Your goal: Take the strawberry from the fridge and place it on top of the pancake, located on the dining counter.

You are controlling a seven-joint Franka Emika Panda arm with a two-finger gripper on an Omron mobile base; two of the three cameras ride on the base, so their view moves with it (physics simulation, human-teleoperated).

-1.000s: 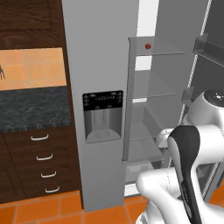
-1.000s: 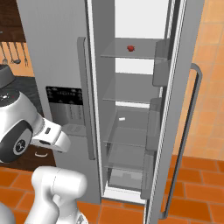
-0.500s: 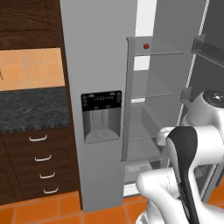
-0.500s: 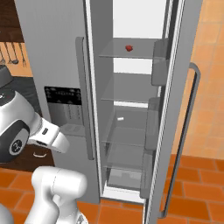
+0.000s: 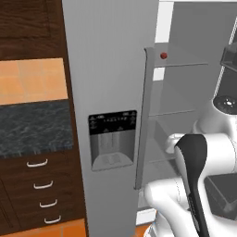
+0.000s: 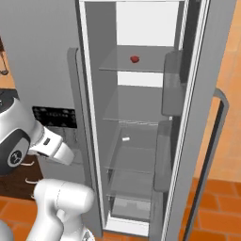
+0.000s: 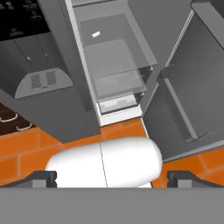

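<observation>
The strawberry is a tiny red fruit lying on the top glass shelf inside the fridge. The fridge's right door stands swung wide open. My gripper is open, its two dark fingertips far apart with nothing between them. It hangs low in front of the fridge, looking down at the bottom shelves and floor, far below the strawberry. The pancake and the dining counter are out of view.
Left of the fridge are dark wood drawers under a black-topped wall counter. The open door carries grey bins. A small white item lies on a middle shelf. Orange tile floor spreads below.
Both base views have closed in on the fridge, so the base has driven nearer. The strawberry has stayed on its shelf and the arm keeps its pose.
</observation>
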